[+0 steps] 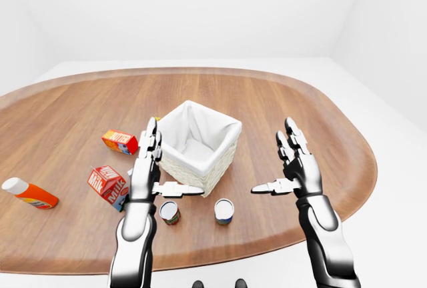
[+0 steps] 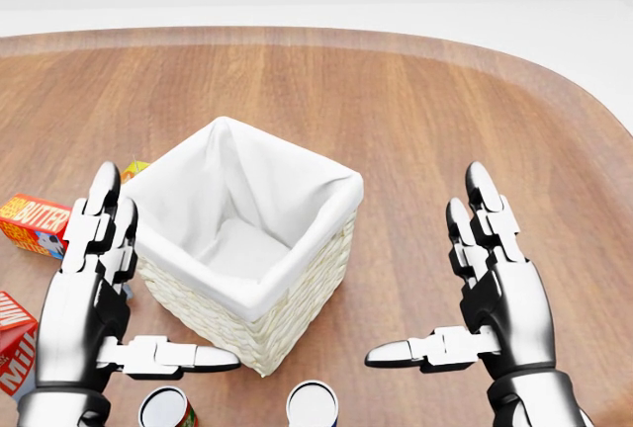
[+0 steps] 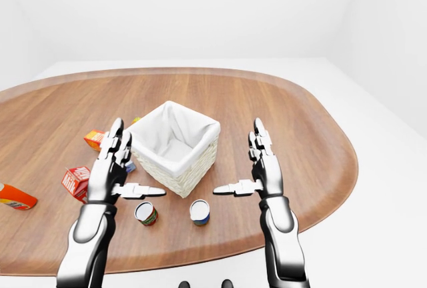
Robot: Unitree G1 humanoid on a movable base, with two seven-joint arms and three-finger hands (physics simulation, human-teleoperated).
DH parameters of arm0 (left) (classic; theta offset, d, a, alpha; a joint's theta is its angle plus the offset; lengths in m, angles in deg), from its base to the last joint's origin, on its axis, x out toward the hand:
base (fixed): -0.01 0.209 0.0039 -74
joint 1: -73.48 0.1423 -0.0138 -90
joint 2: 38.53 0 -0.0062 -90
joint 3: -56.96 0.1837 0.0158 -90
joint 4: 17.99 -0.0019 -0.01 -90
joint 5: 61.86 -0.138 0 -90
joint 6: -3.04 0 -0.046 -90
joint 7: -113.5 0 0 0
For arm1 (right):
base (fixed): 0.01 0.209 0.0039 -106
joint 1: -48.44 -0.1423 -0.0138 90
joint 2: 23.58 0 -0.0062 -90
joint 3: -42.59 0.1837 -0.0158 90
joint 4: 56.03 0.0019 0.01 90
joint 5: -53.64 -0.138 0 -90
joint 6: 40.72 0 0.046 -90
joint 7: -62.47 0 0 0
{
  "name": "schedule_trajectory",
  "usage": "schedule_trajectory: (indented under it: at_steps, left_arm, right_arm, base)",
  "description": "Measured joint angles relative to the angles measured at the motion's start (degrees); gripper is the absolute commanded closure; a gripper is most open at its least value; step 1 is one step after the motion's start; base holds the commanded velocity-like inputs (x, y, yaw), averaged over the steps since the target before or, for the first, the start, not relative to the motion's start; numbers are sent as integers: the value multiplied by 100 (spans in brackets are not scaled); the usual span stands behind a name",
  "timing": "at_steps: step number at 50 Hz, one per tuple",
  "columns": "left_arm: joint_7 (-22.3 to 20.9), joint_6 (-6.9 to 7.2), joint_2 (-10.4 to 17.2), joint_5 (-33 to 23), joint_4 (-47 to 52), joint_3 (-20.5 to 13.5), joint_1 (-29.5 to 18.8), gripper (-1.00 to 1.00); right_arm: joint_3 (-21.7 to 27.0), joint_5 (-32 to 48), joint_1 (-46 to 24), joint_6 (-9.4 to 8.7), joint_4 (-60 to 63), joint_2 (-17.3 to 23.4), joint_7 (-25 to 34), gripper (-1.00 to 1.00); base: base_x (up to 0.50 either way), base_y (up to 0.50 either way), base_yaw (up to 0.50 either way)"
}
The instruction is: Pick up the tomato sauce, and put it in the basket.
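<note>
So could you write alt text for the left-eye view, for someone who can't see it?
Two silver robot hands, left hand and right hand, hover open on either side of a white-lined wicker basket on an oval wooden table. Two small cans stand below the basket; a butter box, milk carton and orange bottle lie left.

Just past my left hand [image 2: 84, 294], toward the left edge of the head view, an orange carton [image 2: 33, 221] reads "BUTTER" in white letters. Nearer me on that same side, a red and white carton [image 2: 14, 346] shows "Milk". The labels on the two cans are too small for me to read
</note>
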Motion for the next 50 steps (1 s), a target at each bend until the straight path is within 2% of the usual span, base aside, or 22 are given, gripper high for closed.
schedule_trajectory:
  at_steps: [27, 50]
  left_arm:
    - [-31, 0, 39, -688, 415, 30, 147, -100]
    - [-184, 0, 63, -1440, 950, -116, 336, -100]
  right_arm:
    - [6, 36, -20, 0, -39, 0, -42, -100]
    - [4, 51, -21, 0, -48, 1, -53, -100]
  base:
    - [0, 0, 0]
    - [0, 0, 0]
